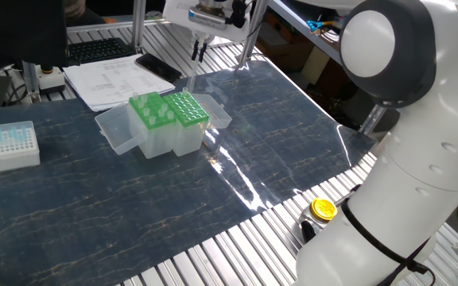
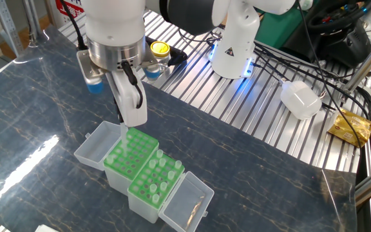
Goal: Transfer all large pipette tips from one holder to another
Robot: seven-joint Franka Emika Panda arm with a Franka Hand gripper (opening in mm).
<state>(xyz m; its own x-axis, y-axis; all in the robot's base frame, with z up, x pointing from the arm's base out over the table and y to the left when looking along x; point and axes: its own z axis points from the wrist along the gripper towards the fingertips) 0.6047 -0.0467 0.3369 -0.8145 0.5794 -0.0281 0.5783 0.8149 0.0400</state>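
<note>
Two green holders stand side by side with their clear lids open. One holder (image 1: 151, 111) (image 2: 158, 179) carries several large pipette tips with white collars. The other holder (image 1: 188, 109) (image 2: 129, 154) has a finer grid of holes. My gripper (image 1: 198, 52) (image 2: 129, 122) hangs above the far edge of the finer-grid holder. It is shut on a large pipette tip (image 1: 192, 78) (image 2: 121, 131), a thin clear cone that points down from the fingers. The cone's end hangs just above that holder.
A small white box (image 1: 8, 145) of bluish tips sits at the table's left. Papers (image 1: 114, 79) and a phone (image 1: 159, 67) lie behind the holders. A yellow-capped jar (image 1: 322, 210) (image 2: 159, 49) stands by the robot base (image 2: 237, 38). Clear lids (image 2: 187, 205) (image 2: 96, 147) flank the holders.
</note>
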